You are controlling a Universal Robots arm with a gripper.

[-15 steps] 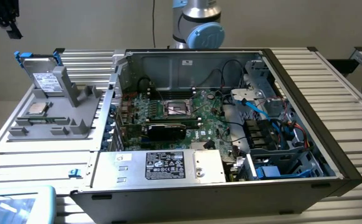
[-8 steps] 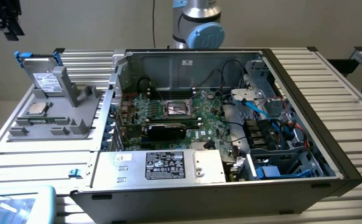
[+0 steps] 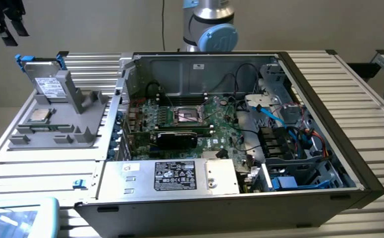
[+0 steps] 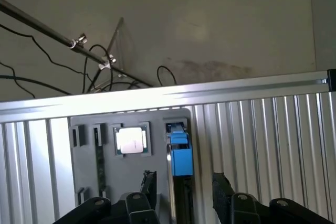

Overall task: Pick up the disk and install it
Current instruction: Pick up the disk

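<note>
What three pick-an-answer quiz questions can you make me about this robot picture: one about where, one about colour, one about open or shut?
1. Where is the disk?
A) upright in the grey holder
B) lying flat on the floor
C) held up in the air

2. What colour is the disk's frame?
A) red
B) blue
C) yellow

3. How is the gripper?
A) shut on the disk
B) shut on nothing
C) open

Answers: 1 A, it stands in the holder's slot. 2 B, blue tabs show at its ends. 3 C, its jaws stand apart, high above the table.
</note>
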